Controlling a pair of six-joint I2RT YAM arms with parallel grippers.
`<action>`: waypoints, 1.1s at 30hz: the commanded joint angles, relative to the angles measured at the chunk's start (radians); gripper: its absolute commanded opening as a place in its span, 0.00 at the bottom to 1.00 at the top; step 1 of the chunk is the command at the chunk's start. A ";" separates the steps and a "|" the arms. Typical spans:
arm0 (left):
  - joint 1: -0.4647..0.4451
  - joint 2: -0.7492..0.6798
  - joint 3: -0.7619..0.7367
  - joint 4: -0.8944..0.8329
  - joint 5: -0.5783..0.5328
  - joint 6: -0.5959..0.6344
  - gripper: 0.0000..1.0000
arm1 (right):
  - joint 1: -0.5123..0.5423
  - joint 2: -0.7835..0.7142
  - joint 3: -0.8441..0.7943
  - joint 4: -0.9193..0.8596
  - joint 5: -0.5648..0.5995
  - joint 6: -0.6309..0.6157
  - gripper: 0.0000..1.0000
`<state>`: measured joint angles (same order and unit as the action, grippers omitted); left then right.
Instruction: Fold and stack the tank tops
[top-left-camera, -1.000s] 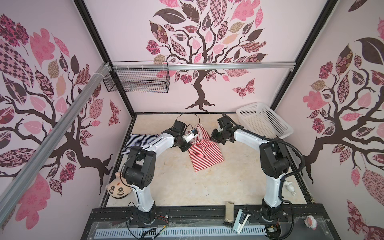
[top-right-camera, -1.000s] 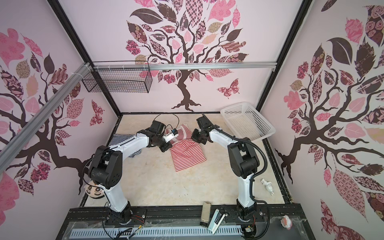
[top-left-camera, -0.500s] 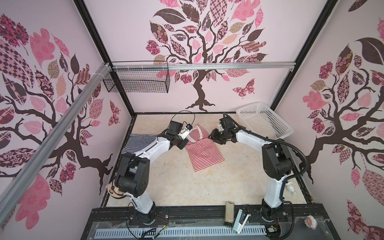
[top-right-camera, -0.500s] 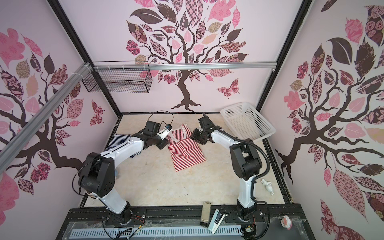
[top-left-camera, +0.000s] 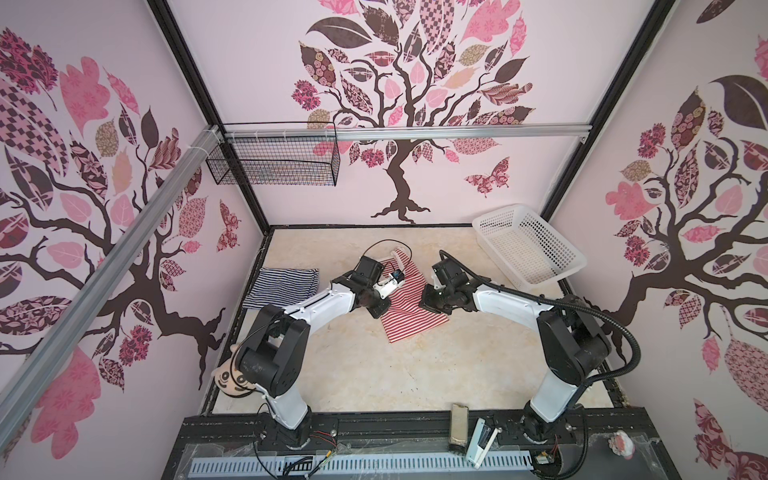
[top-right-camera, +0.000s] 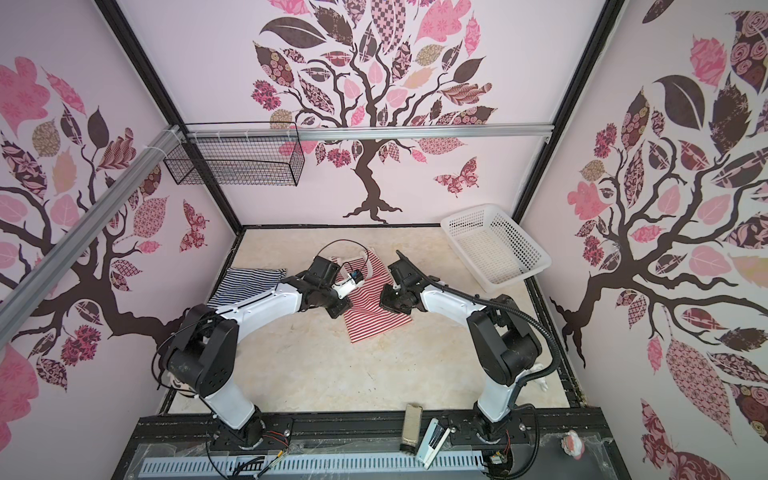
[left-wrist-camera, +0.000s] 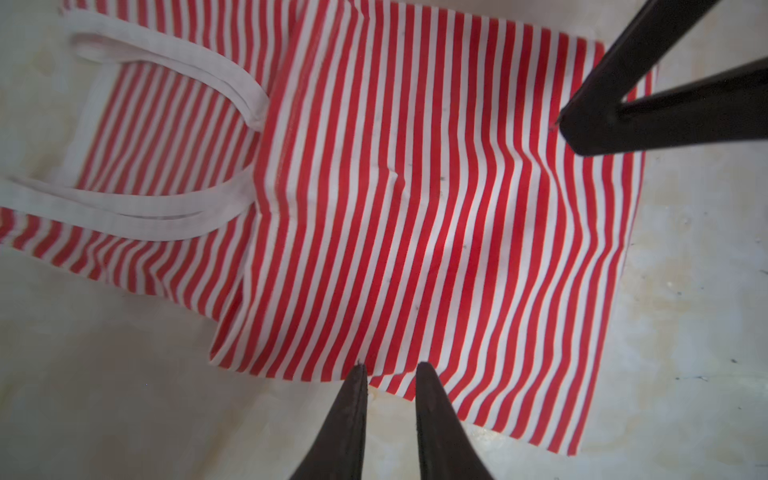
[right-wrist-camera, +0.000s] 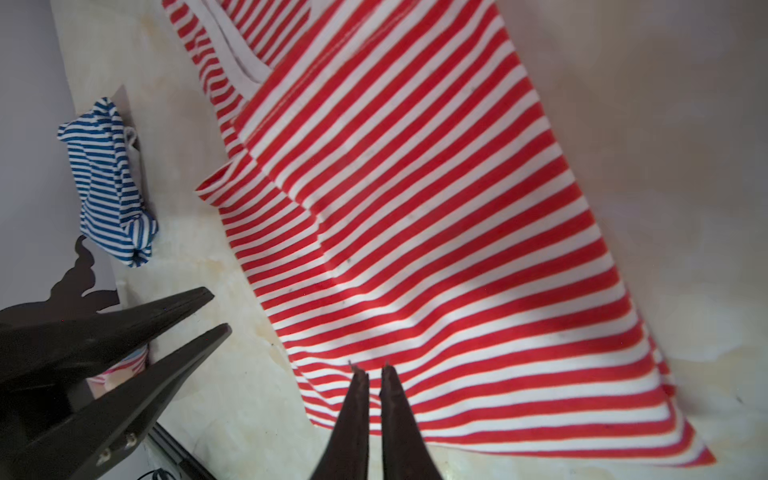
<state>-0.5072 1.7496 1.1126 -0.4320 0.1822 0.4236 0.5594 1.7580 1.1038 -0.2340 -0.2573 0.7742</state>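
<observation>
R end effector (right-wrist-camera: 374, 368) pinching red-striped top (right-wrist-camera: 415, 208) edge, navy-striped top (right-wrist-camera: 104, 178) well apart

Nothing readable is showing anywhere (the pink-and-brown tree decals (top-left-camera: 400, 187) on the walls are carrying only patterns, no lettering).

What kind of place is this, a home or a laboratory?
Probably a laboratory booth, not a home: two robot arms bolted to a black rail, metal framing around tree-decal walls.

L gripper (left-wrist-camera: 390, 368) ajar, R gripper (right-wrist-camera: 375, 368) closed, both low
</observation>
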 joint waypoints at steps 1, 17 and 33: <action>-0.008 0.059 0.032 0.011 -0.053 -0.002 0.24 | -0.001 0.039 -0.027 0.047 0.016 0.035 0.11; -0.025 0.084 0.025 -0.216 -0.149 0.068 0.21 | 0.032 -0.018 -0.229 0.034 0.090 0.086 0.17; -0.082 -0.346 -0.173 -0.316 -0.037 0.043 0.26 | 0.377 -0.413 -0.362 -0.115 0.192 0.267 0.24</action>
<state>-0.5880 1.4906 0.9466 -0.7296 0.0589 0.4904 0.9009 1.4277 0.7216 -0.2665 -0.1211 0.9863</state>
